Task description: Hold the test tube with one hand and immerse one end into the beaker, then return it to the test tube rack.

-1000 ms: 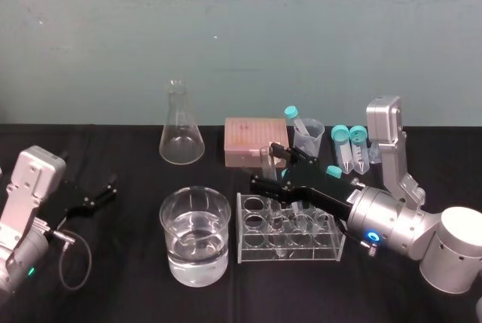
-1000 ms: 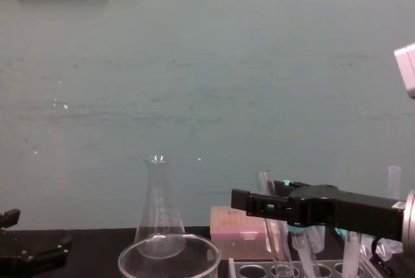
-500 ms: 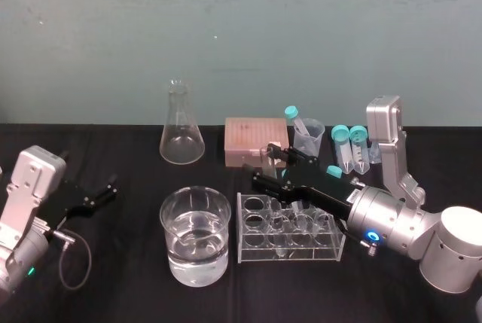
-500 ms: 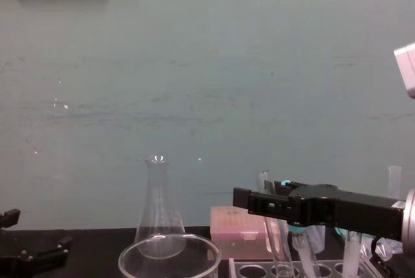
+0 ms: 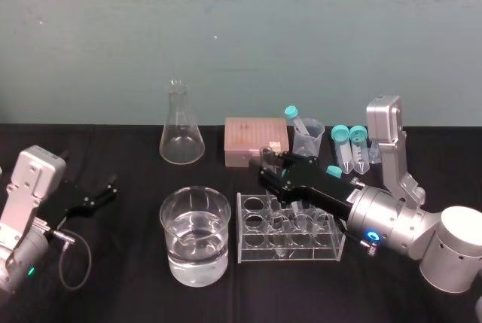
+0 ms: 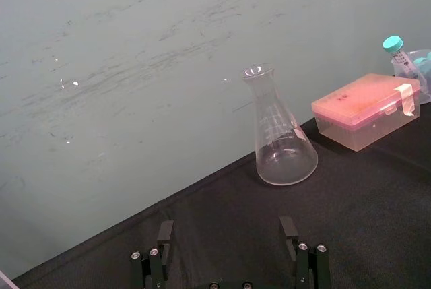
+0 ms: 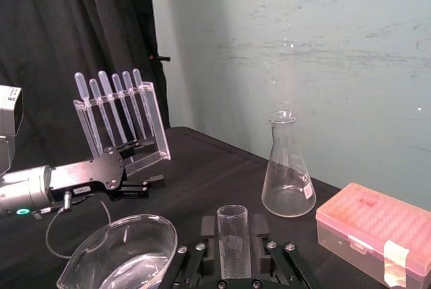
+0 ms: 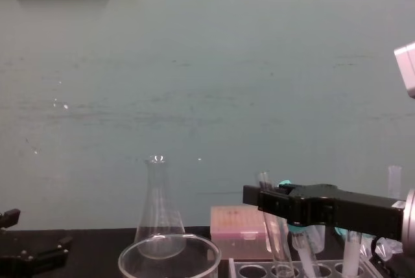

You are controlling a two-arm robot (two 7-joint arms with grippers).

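Over the test tube rack (image 5: 260,254), fingers (image 5: 294,181) of the right gripper (image 5: 265,169) are closed on the racked test tube (image 7: 234,238), so lift, beaker (image 5: 173,201) dip and return look pending, left gripper (image 5: 111,187) idle, spread.

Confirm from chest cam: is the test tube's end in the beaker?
No, the test tube stands tilted in the test tube rack, clear of the beaker, with the right gripper around it.

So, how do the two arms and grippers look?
Both arms are silver with black grippers. The right gripper ends thick round links with a blue ring light. The left gripper has a boxy wrist, green light and looping cable.
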